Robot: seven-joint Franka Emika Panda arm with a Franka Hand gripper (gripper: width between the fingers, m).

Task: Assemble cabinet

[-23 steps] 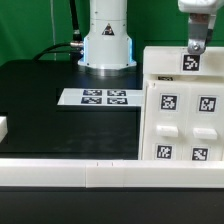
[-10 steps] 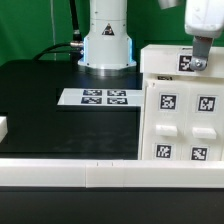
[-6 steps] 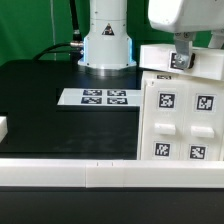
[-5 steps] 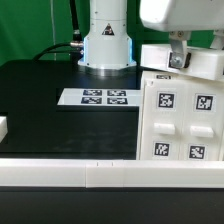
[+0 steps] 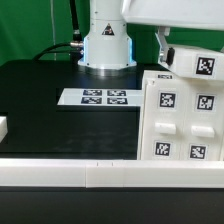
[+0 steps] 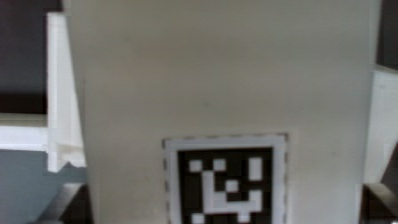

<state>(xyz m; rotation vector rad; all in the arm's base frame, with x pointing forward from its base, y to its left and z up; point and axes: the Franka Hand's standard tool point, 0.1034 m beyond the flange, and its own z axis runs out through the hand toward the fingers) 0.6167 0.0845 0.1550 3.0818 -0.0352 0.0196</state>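
Observation:
The cabinet (image 5: 180,125) is the big white box with several square tags, lying at the exterior view's right. Behind its top edge, a smaller white tagged part (image 5: 197,63) is tilted. My gripper (image 5: 168,52) comes down from the top of the exterior view, and one dark finger (image 5: 163,44) shows at that part's left end. In the wrist view the same white part (image 6: 214,90) with its tag fills the space between the jaws of my gripper (image 6: 222,214). The gripper looks shut on it. The fingertips are mostly hidden.
The marker board (image 5: 100,97) lies on the black table in front of the white robot base (image 5: 107,40). A small white block (image 5: 3,127) sits at the exterior view's left edge. A long white rail (image 5: 100,176) runs along the front.
The arm has swung toward the exterior view's left and now fills the top. The white tagged part it holds has tilted.

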